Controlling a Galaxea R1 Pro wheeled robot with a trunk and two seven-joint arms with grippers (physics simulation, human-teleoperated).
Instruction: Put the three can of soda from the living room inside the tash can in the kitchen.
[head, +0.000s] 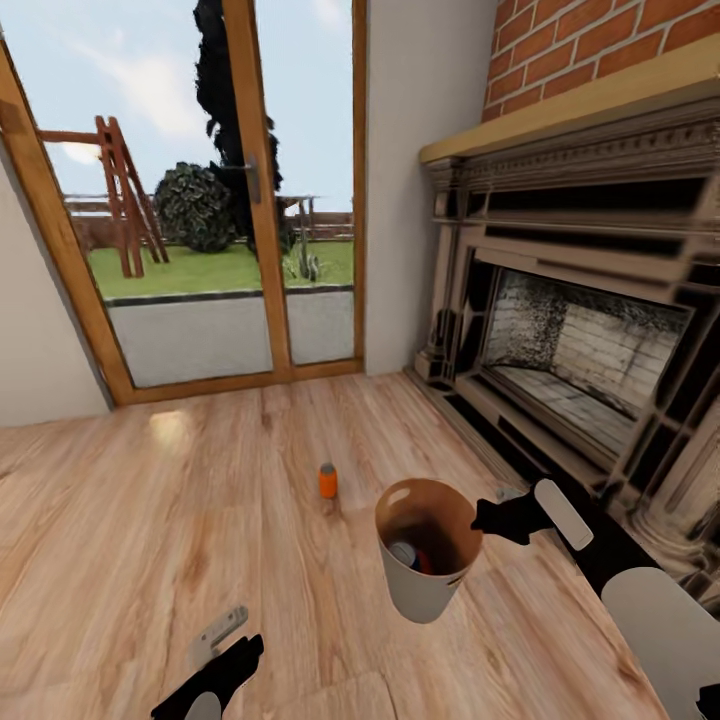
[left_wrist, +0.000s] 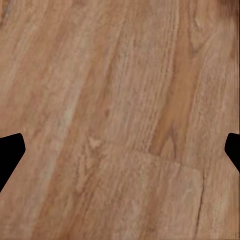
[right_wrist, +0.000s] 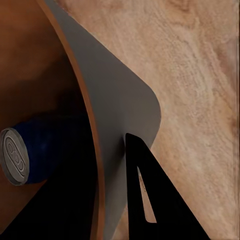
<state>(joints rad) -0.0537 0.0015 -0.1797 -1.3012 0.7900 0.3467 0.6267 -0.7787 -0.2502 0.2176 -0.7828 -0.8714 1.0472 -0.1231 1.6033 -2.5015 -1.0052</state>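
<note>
Living room floor (head: 150, 520) of light wood, glass doors (head: 230, 200) at 11 o'clock, brick fireplace (head: 580, 340) at 2 o'clock. Tash can (head: 425, 590), held at its rim by the right gripper (head: 483, 518), contains a blue can of soda (right_wrist: 30, 155) and apparently an orange one. Another orange can (head: 328, 481) stands on the floor at 12 o'clock. Left gripper (head: 230, 650): jaws wide, empty.

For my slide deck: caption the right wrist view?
Right gripper clamps the tash can rim; a blue can of soda lies inside.
</note>
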